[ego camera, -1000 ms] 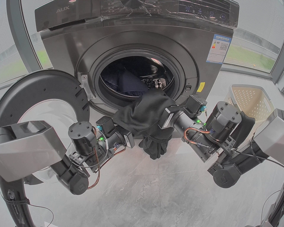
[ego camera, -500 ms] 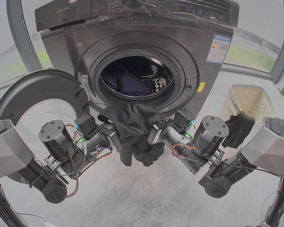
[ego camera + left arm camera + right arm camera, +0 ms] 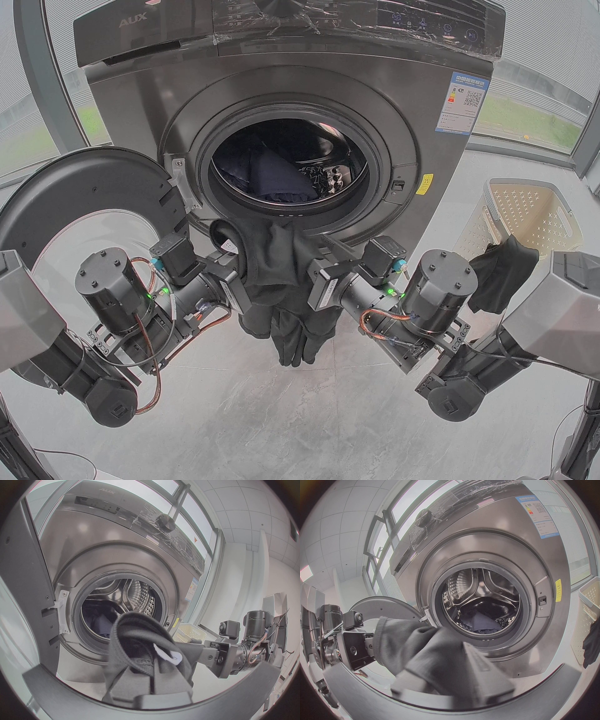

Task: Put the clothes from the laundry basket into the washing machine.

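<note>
Nearest, left wrist view: left gripper (image 3: 153, 684) with fingers drawn together to a thin slit, clamped on the black garment (image 3: 140, 642). A ribbed band arches over the gripper, and a small white label (image 3: 168, 656) shows inside the fold, a detail the head view also shows. Right wrist view: right gripper (image 3: 447, 680) has the same garment bunched over and across it. The gripper is opening, no longer clamping the fabric. The head view adds the overall lie. The garment is slung between the two grippers, which face each other close together, and its loose lower part hangs in a dark tail above the grey floor (image 3: 300, 412). The garment sits outside the washing machine (image 3: 412, 125), just below and in front of the door opening, with its top edge near the lower rim of the port. The round door (image 3: 81, 194) stands swung open on the robot's left. Farther in, the drum holds dark blue clothing (image 3: 275, 178) and a black-and-white patterned item (image 3: 325, 178). The right wrist view shows the ribbed steel drum wall behind these. Off to the robot's right stands the beige laundry basket (image 3: 531, 212), with a black cloth (image 3: 503, 272) draped over its near rim.
</note>
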